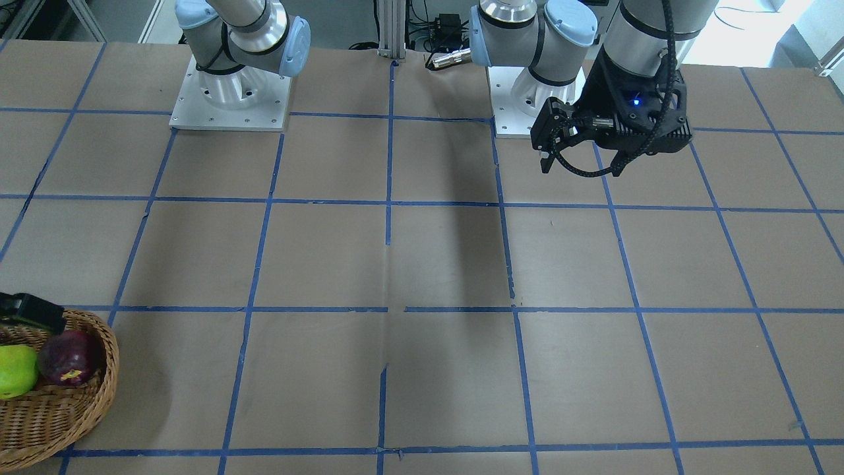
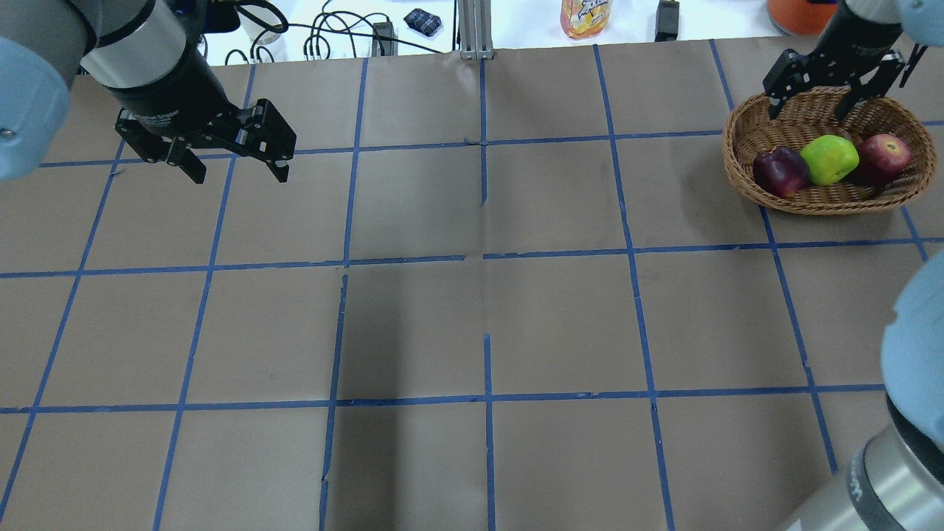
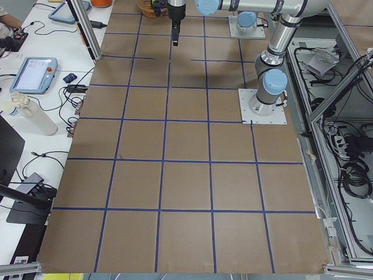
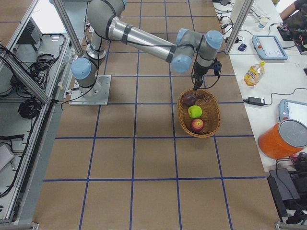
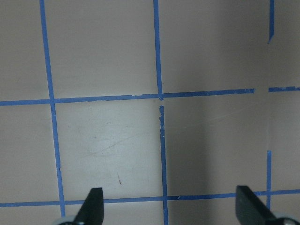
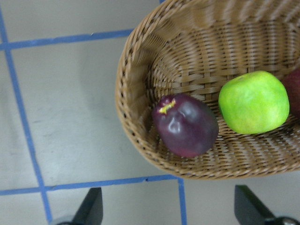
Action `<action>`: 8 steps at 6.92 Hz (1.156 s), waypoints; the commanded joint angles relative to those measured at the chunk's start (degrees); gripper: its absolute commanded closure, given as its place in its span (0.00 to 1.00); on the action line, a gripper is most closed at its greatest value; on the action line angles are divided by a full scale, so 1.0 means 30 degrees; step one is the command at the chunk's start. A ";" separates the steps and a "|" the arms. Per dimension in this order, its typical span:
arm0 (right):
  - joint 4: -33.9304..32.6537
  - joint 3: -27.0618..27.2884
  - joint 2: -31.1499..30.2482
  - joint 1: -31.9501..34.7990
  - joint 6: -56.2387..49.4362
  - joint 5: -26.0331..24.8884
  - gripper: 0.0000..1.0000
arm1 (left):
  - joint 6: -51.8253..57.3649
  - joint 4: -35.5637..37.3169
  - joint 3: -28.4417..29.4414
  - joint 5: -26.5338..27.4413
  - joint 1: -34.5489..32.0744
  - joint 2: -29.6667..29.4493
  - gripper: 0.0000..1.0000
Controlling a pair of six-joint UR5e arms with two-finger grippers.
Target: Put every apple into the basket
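The wicker basket sits at the table's far right. In it lie the dark purple apple, the lime green apple and the red apple, side by side. My right gripper is open and empty, above the basket's far rim. Its wrist view shows the basket, the purple apple and the green apple beyond the open fingers. My left gripper is open and empty above bare table at the far left; it also shows in the left wrist view.
The table is brown paper with a grid of blue tape lines. Both arm bases stand at the robot's edge. A juice bottle, cables and an orange bucket lie beyond the far edge.
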 commanded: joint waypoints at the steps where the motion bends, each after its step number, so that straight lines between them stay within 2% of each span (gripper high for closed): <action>1: 0.2817 0.0166 -0.3058 0.1326 0.2123 0.0411 0.00 | -0.0009 0.0000 0.0024 0.0000 -0.0009 0.0026 0.00; 2: 0.3584 0.0340 -0.4025 0.2378 0.3941 0.0586 0.00 | -0.0009 0.0000 0.0024 0.0000 -0.0009 0.0026 0.00; 4: 0.3476 0.2496 -0.6601 0.4753 0.4370 0.0500 0.00 | 0.0166 -0.0030 -0.0005 0.0059 0.0020 0.0056 0.00; 6: 0.3271 0.5864 -0.8798 0.4849 0.4048 0.0501 0.00 | 0.0108 -0.0001 -0.0005 0.0030 0.0020 -0.0003 0.00; 7: 0.3038 0.6430 -0.9187 0.4849 0.4367 0.0442 0.00 | 0.0108 0.0000 -0.0005 0.0059 0.0020 0.0026 0.00; 8: 0.2426 0.6232 -0.9133 0.4849 0.4341 0.0383 0.00 | 0.0108 0.0000 0.0024 0.0001 -0.0009 0.0055 0.00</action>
